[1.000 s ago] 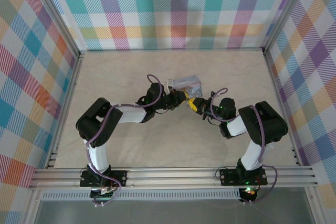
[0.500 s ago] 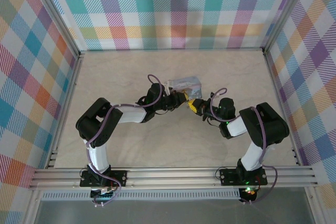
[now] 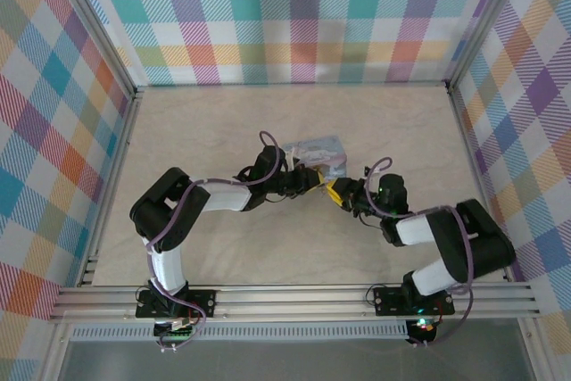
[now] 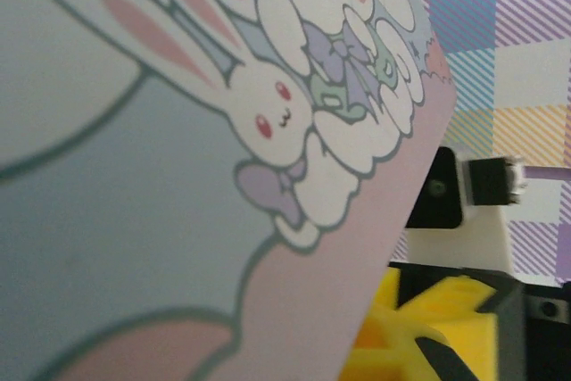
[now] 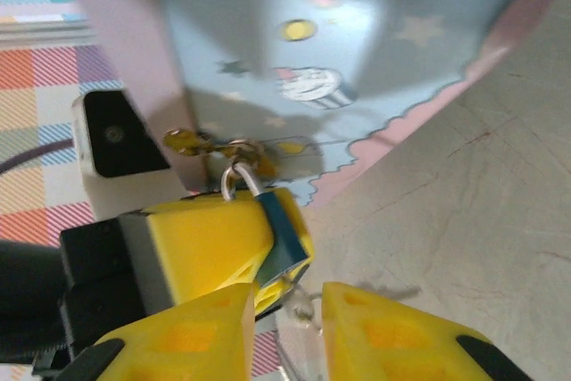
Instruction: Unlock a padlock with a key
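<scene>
Scene: two robot arms meet at the middle of the worktop [image 3: 223,131], beside a light-blue cartoon-printed box [image 3: 318,147].
Padlock: the small dark-blue padlock [image 5: 282,234] hangs at the box's gold hasp [image 5: 234,151], with its silver shackle [image 5: 239,180] threaded through the hasp.
Left gripper: the left gripper [image 3: 311,181] is clenched on the padlock body, holding it steady.
Right gripper: the right gripper [image 5: 290,310] sits just below the padlock. Its yellow fingers are parted with a clear gap and pinch nothing that I can see.
Key: the key [image 5: 299,335], a thin pale sliver, lies in that gap under the padlock's lower end. I cannot tell whether it is seated in the keyhole.
Progress: I judge the padlock unlocked and the key at the lock. The shackle looks open, so freeing the shackle from the hasp seems left to do.
</scene>
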Motion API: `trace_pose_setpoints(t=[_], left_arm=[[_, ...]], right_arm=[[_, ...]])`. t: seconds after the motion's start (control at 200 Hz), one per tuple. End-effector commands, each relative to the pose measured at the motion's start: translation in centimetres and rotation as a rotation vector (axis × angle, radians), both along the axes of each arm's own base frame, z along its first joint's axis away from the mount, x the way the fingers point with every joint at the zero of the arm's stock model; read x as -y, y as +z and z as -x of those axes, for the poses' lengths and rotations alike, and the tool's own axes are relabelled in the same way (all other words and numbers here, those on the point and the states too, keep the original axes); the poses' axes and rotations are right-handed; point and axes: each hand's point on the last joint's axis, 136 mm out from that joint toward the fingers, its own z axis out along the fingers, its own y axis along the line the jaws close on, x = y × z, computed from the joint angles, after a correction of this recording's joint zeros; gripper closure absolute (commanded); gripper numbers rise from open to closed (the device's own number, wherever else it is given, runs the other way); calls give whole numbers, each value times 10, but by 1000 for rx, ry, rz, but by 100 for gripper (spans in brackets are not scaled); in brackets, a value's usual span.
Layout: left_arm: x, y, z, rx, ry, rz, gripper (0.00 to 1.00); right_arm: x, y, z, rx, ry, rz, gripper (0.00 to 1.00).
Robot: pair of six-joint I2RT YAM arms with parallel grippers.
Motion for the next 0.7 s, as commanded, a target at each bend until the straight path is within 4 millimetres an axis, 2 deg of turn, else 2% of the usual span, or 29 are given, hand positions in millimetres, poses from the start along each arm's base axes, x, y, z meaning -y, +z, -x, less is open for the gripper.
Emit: trace_pose_setpoints(t=[0.0, 0.165, 0.35, 0.555, 0.695], left_arm=[[1, 17, 8, 32, -35, 8, 100], [-2, 15, 10, 18, -31, -30, 100], [-6, 14, 12, 11, -39, -95, 100], [-7, 18, 13, 4, -38, -100, 100], [-4, 26, 13, 0, -46, -77, 100]], right_arm=[[15, -19, 19, -54, 30, 198, 71], [35, -15, 32, 0, 52, 401, 71], [39, -5, 38, 97, 138, 568, 71], [24, 3, 40, 227, 259, 745, 68], [8, 4, 40, 302, 319, 791, 64]])
